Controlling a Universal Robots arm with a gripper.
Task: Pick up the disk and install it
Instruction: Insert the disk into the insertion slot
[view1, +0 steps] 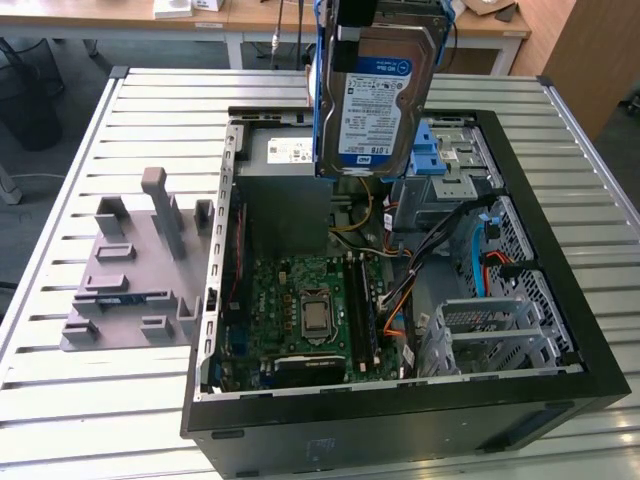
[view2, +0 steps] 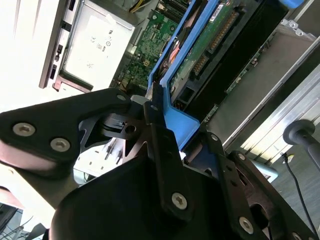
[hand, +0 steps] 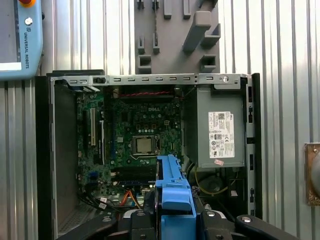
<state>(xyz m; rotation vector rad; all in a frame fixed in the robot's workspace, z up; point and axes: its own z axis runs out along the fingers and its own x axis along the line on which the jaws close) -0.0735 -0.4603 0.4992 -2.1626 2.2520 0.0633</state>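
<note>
Exterior view: tool (view1: 352, 35) clamping hard drive (view1: 375, 95) at top end, hanging it upright above open computer case (view1: 598, 365), likely clearing walls near drive cage (view1: 460, 160).

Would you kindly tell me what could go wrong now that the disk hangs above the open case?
1. The gripper holds the disk by its blue plastic end bracket, so it might slip or swing.
2. A dropped disk would likely hit the motherboard below.
3. Loose cables beside the drive cage could snag the disk on the way in.
</note>
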